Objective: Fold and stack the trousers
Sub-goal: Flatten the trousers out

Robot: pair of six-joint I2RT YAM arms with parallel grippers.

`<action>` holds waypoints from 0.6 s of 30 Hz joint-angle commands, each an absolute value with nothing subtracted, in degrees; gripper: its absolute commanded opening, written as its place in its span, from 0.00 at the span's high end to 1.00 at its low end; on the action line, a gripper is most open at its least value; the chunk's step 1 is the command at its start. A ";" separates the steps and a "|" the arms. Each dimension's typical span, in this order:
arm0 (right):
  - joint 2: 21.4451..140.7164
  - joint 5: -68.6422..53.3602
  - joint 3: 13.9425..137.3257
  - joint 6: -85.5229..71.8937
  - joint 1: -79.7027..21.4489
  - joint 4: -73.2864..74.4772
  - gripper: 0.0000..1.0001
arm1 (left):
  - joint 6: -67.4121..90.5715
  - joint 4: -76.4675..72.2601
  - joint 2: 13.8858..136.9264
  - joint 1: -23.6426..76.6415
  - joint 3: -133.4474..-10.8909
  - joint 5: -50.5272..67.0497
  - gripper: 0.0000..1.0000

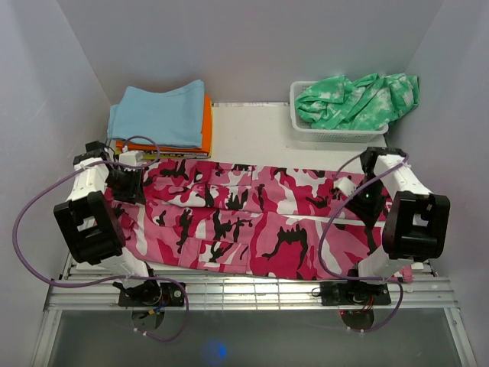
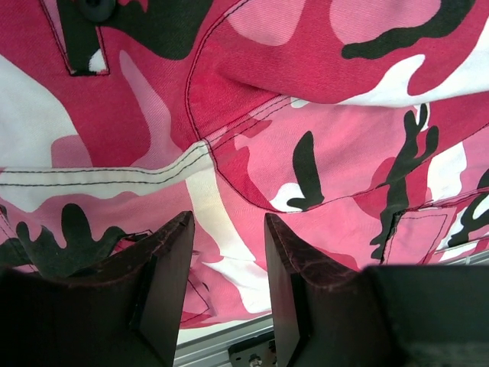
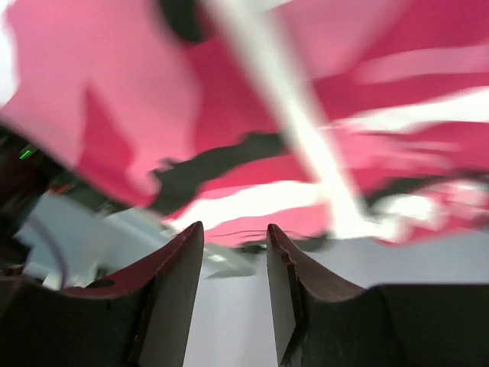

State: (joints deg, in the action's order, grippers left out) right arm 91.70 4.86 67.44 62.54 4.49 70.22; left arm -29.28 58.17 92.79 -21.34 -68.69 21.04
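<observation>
Plain white walls [image 1: 252, 38] close in a pale counter [image 1: 252, 134] on three sides; metal rails [image 1: 252, 294] run along its near edge under even light.

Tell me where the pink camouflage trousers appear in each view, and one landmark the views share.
Top external: the trousers lie spread across most of the table.
Left wrist: they fill almost the whole picture.
Right wrist: blurred, they cover the upper half.
Shared landmark: the metal rail at the table's near edge, also at the left wrist picture's bottom; right wrist too blurred.
</observation>
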 commanded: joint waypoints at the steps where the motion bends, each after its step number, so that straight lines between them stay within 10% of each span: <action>1: 89.83 9.58 57.08 71.01 4.83 72.87 0.56 | -27.25 57.22 92.54 -21.71 -67.85 22.76 0.48; 9: 92.88 13.35 47.37 66.81 4.83 53.64 0.58 | -24.87 55.02 93.51 -22.76 -64.52 18.12 0.48; 18: 106.15 12.40 63.34 60.04 4.48 46.39 0.60 | -24.08 54.23 98.69 -32.15 -59.51 13.89 0.51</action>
